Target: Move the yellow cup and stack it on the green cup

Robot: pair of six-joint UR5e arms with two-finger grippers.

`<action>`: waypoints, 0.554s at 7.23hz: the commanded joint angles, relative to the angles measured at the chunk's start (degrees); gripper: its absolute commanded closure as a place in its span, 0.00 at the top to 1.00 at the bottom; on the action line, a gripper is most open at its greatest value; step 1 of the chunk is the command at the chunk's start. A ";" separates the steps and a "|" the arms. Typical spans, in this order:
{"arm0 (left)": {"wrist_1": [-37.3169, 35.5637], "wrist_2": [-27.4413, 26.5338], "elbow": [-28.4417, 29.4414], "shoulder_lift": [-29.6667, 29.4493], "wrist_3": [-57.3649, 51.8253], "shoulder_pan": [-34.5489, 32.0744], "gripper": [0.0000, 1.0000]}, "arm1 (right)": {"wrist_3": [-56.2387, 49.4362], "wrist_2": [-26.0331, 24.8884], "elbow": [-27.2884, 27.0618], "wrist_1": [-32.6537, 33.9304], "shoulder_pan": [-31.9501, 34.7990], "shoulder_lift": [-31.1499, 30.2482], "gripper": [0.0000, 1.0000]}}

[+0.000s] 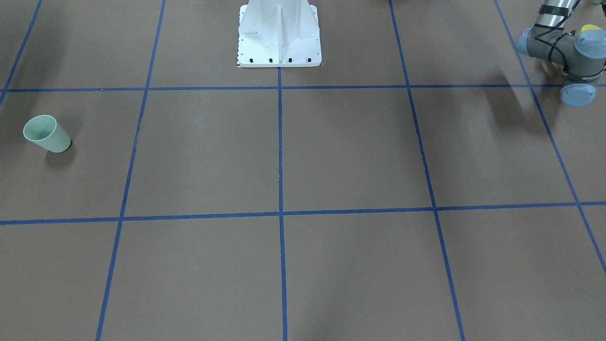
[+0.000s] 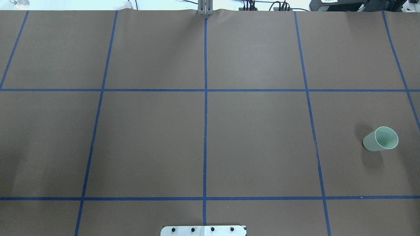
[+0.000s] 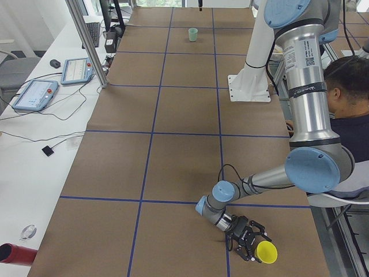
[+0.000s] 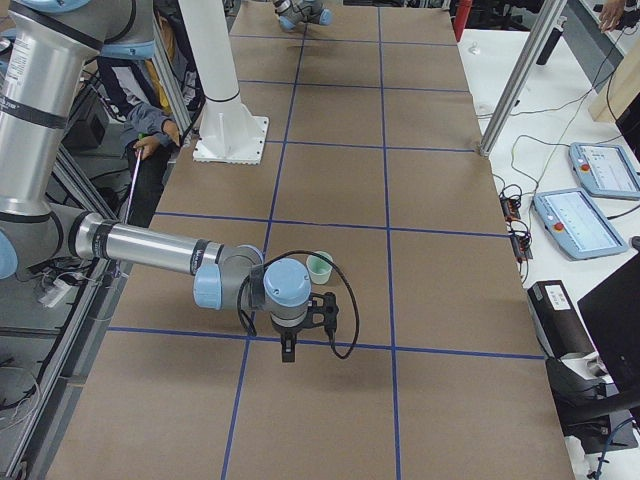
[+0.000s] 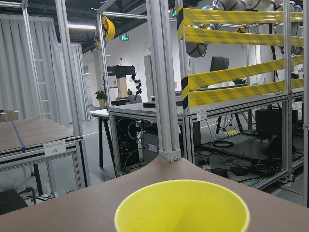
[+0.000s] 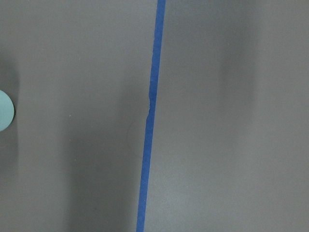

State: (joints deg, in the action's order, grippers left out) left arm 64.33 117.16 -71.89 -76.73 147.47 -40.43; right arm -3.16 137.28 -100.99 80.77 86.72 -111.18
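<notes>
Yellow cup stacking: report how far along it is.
Done: nothing yet. The green cup stands empty and alone on the robot's right side.
In hand: the left gripper is at the yellow cup at the table's opposite end; whether its jaws grip it cannot be told.
Left: carrying the yellow cup across and setting it into the green cup, near which the right gripper hangs.

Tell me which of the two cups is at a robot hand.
The yellow cup, right at the left hand. The green cup stands upright and alone, with no hand touching it.
</notes>
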 commanded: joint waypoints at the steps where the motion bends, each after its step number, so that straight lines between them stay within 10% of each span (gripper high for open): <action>1: 1.31 -0.09 0.96 0.00 1.31 0.00 1.00 | 0.00 0.00 0.00 0.00 0.03 0.00 1.00; 3: 2.82 -0.17 2.28 0.00 3.08 0.09 0.82 | 0.00 0.00 0.00 0.00 -0.06 0.00 1.00; 4: 2.99 -0.44 2.28 -0.08 3.17 0.09 0.27 | 0.00 0.00 0.09 0.00 0.03 0.00 1.00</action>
State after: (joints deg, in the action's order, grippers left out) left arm 66.96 116.95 -69.86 -76.77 150.22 -40.36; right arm -3.16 137.29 -100.96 80.77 86.69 -111.18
